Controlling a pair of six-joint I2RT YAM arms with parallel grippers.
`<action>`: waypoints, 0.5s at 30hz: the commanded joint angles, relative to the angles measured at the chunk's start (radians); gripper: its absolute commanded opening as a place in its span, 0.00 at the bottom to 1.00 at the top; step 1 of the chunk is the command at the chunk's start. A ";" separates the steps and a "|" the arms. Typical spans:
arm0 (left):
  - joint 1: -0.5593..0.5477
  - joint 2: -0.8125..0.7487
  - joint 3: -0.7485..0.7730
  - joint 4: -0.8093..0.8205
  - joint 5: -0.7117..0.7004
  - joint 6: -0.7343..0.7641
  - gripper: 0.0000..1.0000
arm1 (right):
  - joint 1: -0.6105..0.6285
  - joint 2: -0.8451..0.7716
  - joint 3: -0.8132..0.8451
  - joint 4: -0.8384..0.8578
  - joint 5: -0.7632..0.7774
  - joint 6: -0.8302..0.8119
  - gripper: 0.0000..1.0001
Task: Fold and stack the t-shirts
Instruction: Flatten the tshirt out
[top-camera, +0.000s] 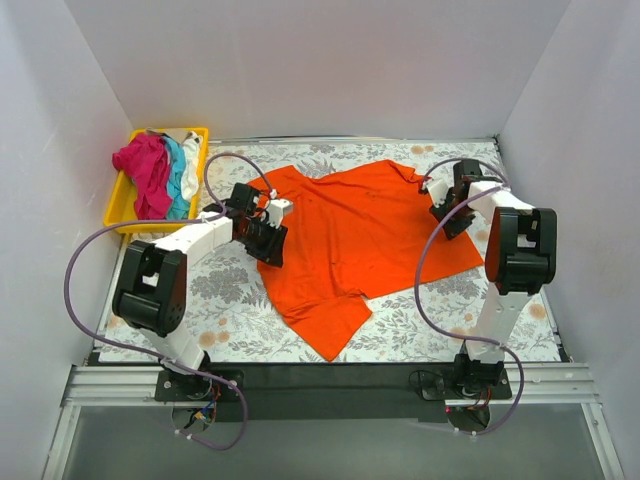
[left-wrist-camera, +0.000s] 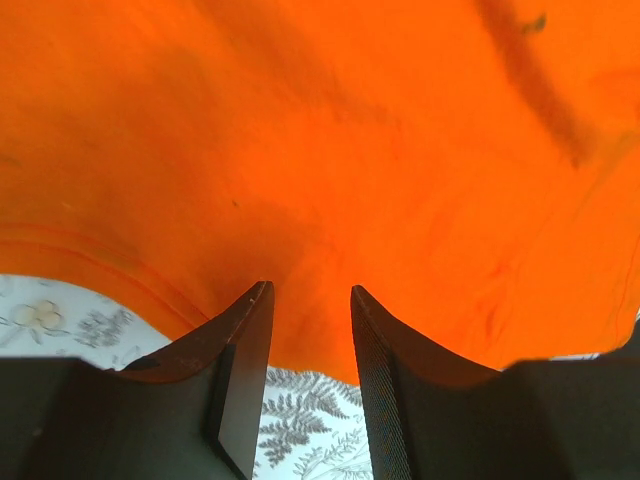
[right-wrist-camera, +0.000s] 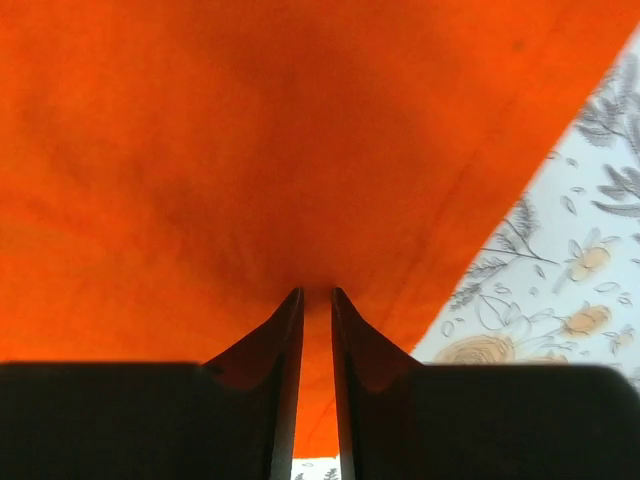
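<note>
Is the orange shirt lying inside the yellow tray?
No, the orange shirt lies spread on the table, while the yellow tray holds only other bunched clothes.

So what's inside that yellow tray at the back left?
The yellow tray holds a heap of crumpled shirts: a magenta shirt on the left, a teal shirt beside it, a white shirt at the right edge. Anything beneath them is covered.

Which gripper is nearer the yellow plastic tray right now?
Left. The left gripper is at the left edge of the spread orange cloth t-shirt, just right of the yellow plastic tray. The right gripper is at the shirt's far right side, well away from the tray.
</note>
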 joint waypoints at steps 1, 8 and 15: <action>-0.015 -0.007 -0.017 -0.028 -0.056 0.021 0.35 | -0.007 0.012 -0.056 -0.028 0.046 -0.038 0.19; 0.034 -0.059 -0.116 -0.077 -0.147 0.124 0.36 | -0.004 -0.128 -0.315 -0.075 0.128 -0.110 0.17; 0.201 -0.071 -0.056 -0.152 -0.109 0.253 0.36 | -0.003 -0.335 -0.437 -0.219 0.065 -0.163 0.19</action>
